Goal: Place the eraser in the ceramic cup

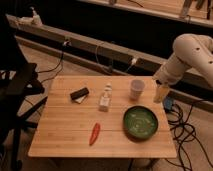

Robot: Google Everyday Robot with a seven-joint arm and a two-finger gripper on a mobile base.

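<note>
The eraser [79, 94], a small flat black block with a pale piece beneath, lies on the wooden table [60, 130] at the back left. The ceramic cup [136, 88], pale and round, stands upright at the back right of the table. My gripper [161, 93] hangs from the white arm just off the table's right edge, a little right of the cup and far from the eraser. It holds nothing that I can see.
A small white bottle [105, 97] stands between eraser and cup. A wide green bowl [140, 122] sits at the front right. A red chili pepper [94, 133] lies at the front middle. Cables trail on the floor at right. A dark chair stands at left.
</note>
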